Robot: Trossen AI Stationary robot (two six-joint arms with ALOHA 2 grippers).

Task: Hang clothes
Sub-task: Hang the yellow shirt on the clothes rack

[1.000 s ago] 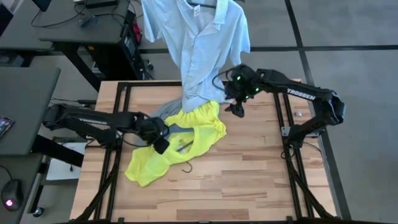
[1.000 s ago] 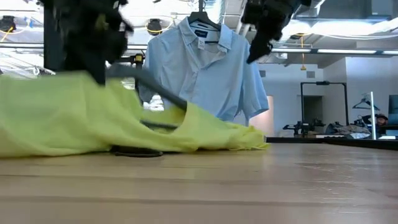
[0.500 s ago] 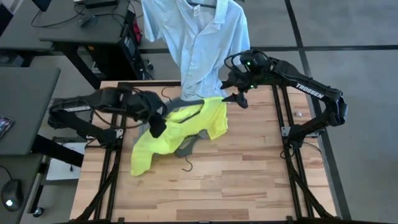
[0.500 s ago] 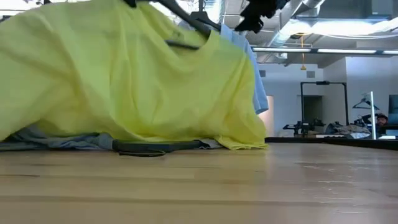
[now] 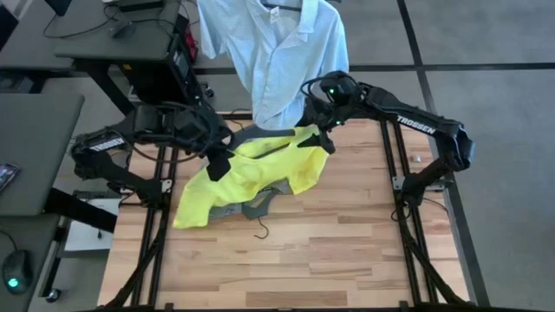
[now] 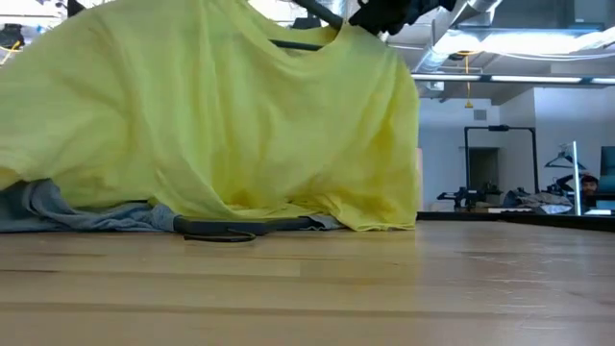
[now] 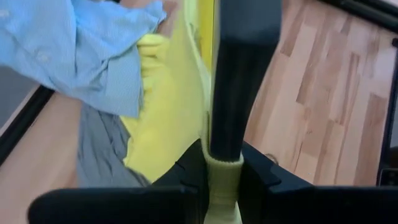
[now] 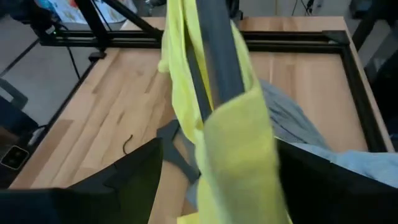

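Neon-yellow T-shirt (image 5: 247,178) lifted off the counter (image 5: 347,251), strung between both arms just in front of the hung light-blue shirt (image 5: 273,52). Left pincer (image 5: 214,160) clamped narrow on the shirt's left end together with a dark hanger arm (image 7: 239,81), probably to keep hanger and fabric together while it is threaded. Right pincer (image 5: 323,139) stands wide, fingers straddling the yellow cloth and hanger bar at the right end, not visibly gripping; likely positioning to take hold. Shirt's long axis runs left-right between the pincers, hem sagging toward the counter. Grey T-shirt (image 5: 260,201) lies under it; spare hanger hook (image 5: 258,230) just nearer the front edge.
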